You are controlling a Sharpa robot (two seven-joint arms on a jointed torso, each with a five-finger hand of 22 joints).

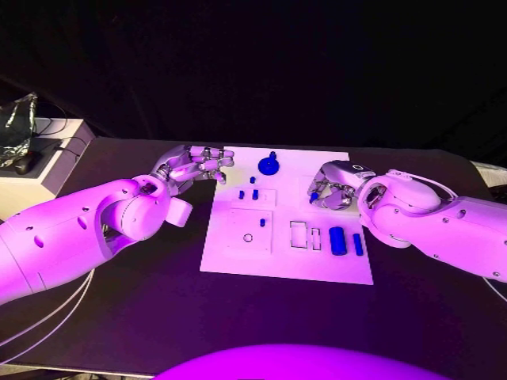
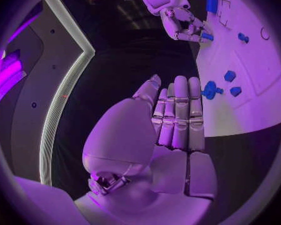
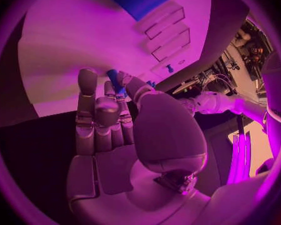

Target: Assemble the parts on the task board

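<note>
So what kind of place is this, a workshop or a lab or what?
Probably a robotics lab or demo booth: a black table with a white task board of small blue parts, dark curtains behind, and a side stand with cables.

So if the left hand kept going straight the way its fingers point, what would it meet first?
Probably the round blue part on the task board, just beyond the left hand; depth is uncertain.
</note>
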